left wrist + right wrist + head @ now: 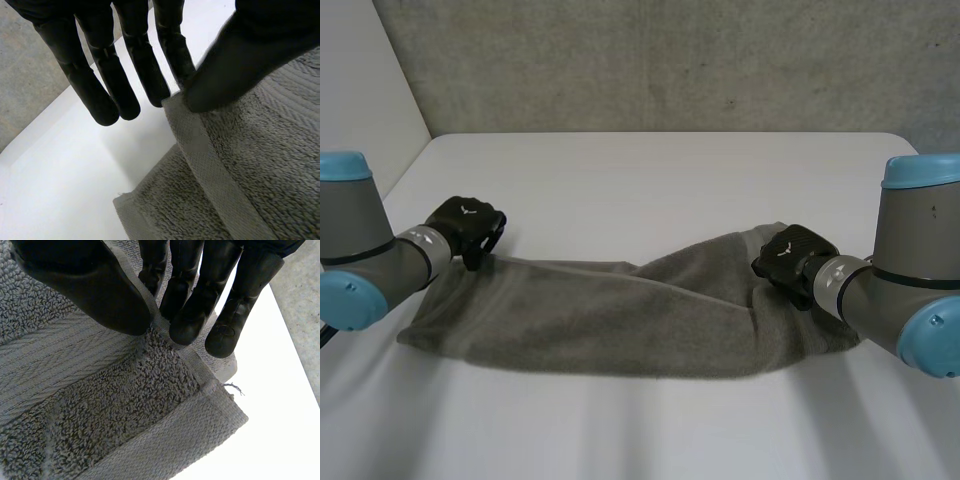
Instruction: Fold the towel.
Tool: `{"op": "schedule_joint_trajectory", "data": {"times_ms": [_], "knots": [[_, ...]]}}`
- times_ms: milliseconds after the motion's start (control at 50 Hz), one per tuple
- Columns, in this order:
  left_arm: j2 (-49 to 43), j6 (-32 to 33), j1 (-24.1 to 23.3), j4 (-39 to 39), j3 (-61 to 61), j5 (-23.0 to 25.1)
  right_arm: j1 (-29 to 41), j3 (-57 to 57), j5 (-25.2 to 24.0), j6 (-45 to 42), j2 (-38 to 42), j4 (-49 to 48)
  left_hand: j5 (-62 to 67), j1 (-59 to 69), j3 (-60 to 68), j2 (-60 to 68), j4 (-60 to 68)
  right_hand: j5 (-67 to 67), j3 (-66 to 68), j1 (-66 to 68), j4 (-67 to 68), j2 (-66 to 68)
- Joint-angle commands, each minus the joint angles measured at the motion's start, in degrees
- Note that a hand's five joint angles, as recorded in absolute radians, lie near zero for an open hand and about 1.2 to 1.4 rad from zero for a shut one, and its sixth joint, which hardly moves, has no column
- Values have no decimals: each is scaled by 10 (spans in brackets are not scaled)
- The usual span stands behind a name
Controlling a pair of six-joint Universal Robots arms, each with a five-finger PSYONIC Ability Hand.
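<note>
A grey towel (620, 315) lies bunched in a long band across the white table. My left hand (468, 228) is at its far left corner. In the left wrist view the thumb (240, 65) pinches the towel's hem (192, 132) against the nearest finger, while the other fingers (105, 85) stay straight beside the cloth. My right hand (795, 255) sits on the towel's right end. There the thumb (100, 285) and fingers (187, 315) pinch a raised fold of the towel (100, 405) close to its hemmed corner (225, 410).
The white table (650, 180) stretches bare behind the towel up to a grey wall (670, 60). More bare tabletop (620, 430) lies in front of the towel. Both grey arms reach in from the sides.
</note>
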Motion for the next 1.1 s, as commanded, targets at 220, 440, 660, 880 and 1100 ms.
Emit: {"op": "schedule_joint_trajectory", "data": {"times_ms": [220,440,660,880,1100], "knots": [[3,1,1,2,-24,3,1,3,0,0,-1,1,-349,-247,-259,-250,-255,16,31,28,27,36],[-18,2,0,18,-20,2,1,3,0,0,0,1,-385,-283,-294,-286,-290,16,31,28,27,36],[-27,1,1,62,-16,-16,-1,0,0,0,-1,0,-136,-34,-45,-37,-41,16,31,28,27,36],[57,-8,9,77,-60,-78,-9,-20,0,2,-21,5,-136,-34,-45,-37,-41,16,31,28,27,36],[111,-3,51,81,-133,-81,-17,-106,-3,-4,-11,21,-136,-34,-45,-37,-41,16,31,28,27,36]]}}
